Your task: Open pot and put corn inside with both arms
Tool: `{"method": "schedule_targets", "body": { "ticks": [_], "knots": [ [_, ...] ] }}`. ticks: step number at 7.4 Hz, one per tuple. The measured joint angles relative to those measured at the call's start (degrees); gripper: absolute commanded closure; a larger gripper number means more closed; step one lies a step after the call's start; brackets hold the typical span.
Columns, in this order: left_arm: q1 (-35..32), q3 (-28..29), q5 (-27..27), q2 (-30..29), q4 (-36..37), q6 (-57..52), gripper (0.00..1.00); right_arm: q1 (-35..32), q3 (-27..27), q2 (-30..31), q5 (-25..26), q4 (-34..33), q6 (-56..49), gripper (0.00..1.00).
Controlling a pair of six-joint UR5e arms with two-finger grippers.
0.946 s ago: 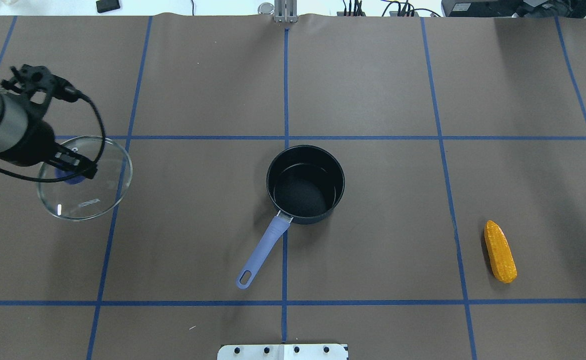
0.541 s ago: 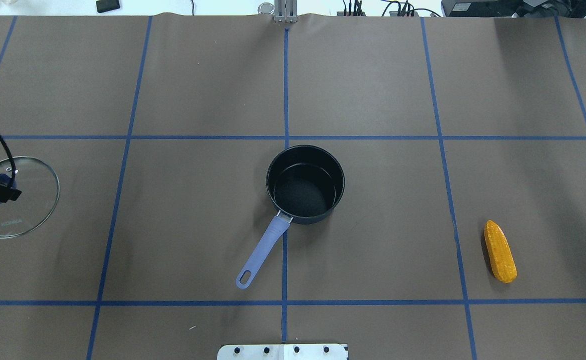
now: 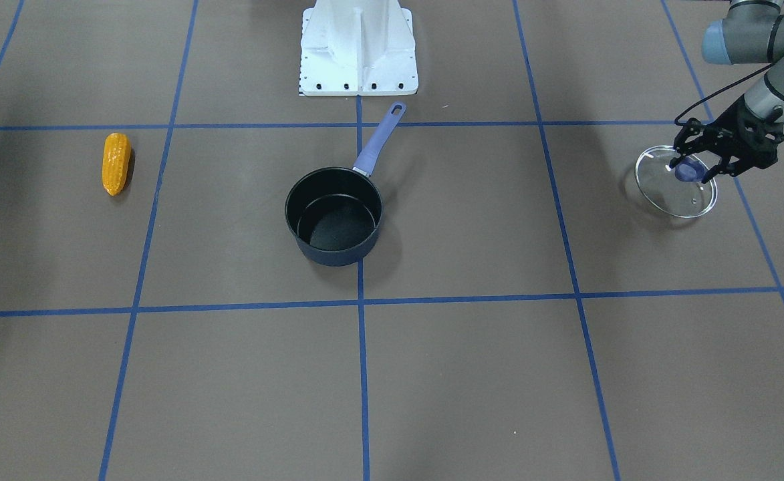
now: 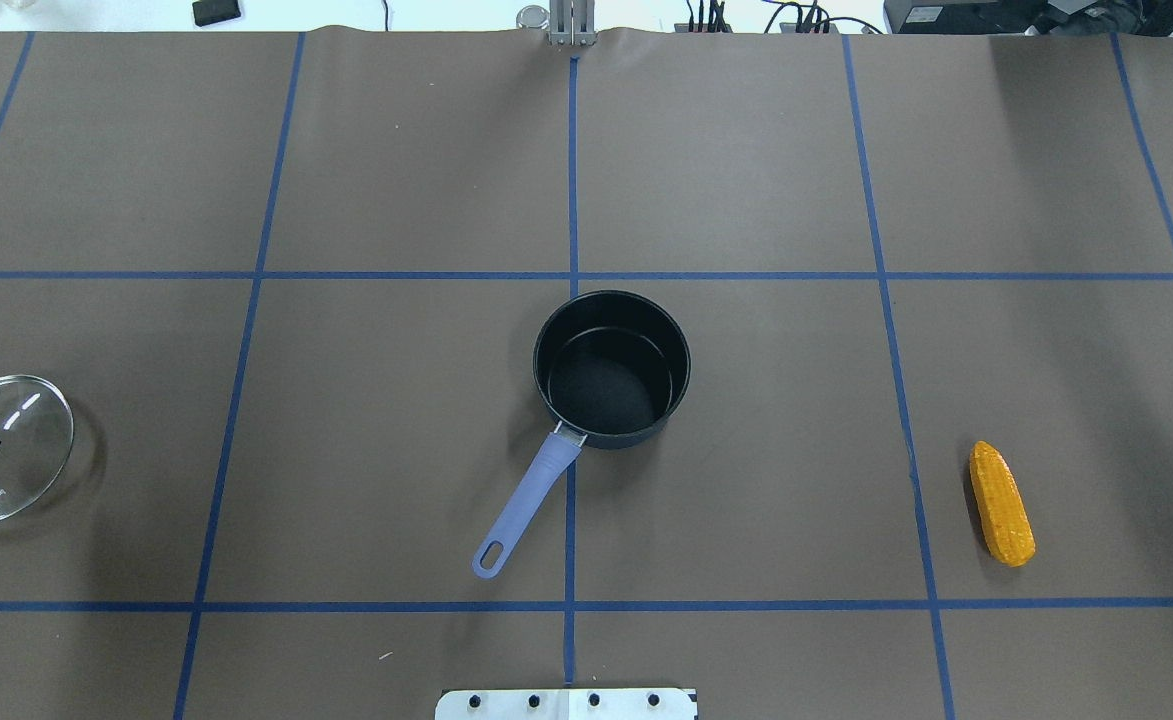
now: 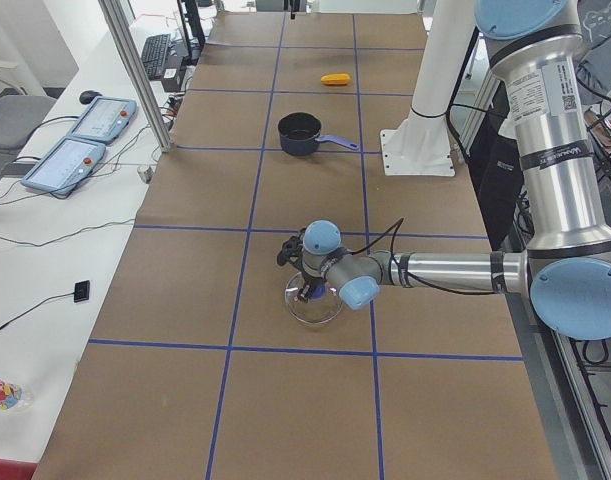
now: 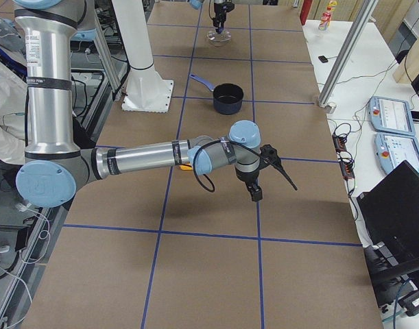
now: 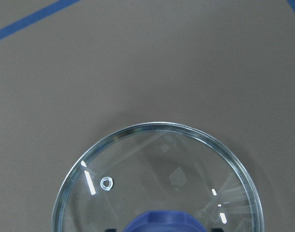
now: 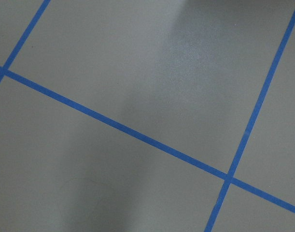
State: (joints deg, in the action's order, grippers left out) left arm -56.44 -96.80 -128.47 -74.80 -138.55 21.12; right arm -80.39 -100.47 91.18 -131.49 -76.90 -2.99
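Front view: my left tool (image 3: 692,168) pinches the lid (image 3: 676,192) at its middle, close above the bench (image 3: 498,374). The open pot (image 3: 333,217) stands well away from it, the corn (image 3: 116,163) farther beyond. Overhead: the pot is empty, the corn lies flat. Right side view: my right tool (image 6: 253,190) hangs over the bench; spread or pressed together, I cannot tell.

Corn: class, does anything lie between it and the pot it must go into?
Nothing visible does. Only bare table lies between the corn and the pot, whose mouth is uncovered; the glass lid is far aside, at the left end effector.
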Motion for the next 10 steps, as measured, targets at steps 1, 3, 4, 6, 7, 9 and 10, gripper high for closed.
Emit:
{"method": "schedule_targets", "body": {
  "ticks": [1, 3, 4, 6, 7, 9, 10],
  "knots": [
    [0.05, 0.65, 0.1, -0.13, -0.65, 0.81, 0.63, 0.03, 0.0, -0.02, 0.03, 0.0, 0.02, 0.0],
    [0.19, 1.17, 1.2, -0.24, -0.9, 1.1, 0.13, 0.14, -0.01, -0.04, 0.07, 0.0, 0.06, 0.0],
    [0.26, 1.22, 2.44, -0.28, -0.92, 1.11, 0.02, 0.18, -0.01, -0.04, 0.09, 0.0, 0.05, 0.0],
    [0.3, 1.26, 3.53, -0.46, -0.98, 1.18, 0.01, 0.25, 0.0, -0.06, 0.1, 0.0, 0.04, 0.0],
    [0.29, 1.2, 3.52, -0.64, -0.99, 1.19, 0.01, 0.29, -0.04, -0.08, 0.08, 0.0, 0.06, 0.0],
    [-0.86, 0.76, 2.8, -1.36, 1.7, 0.91, 0.01, 0.72, -0.32, -0.1, -0.04, 0.14, 1.98, 0.0],
    [-3.71, 0.6, 1.88, -2.45, 5.41, 0.14, 0.01, 1.59, -0.69, -0.12, -0.06, 0.85, 4.69, 0.0]
  ]
}}
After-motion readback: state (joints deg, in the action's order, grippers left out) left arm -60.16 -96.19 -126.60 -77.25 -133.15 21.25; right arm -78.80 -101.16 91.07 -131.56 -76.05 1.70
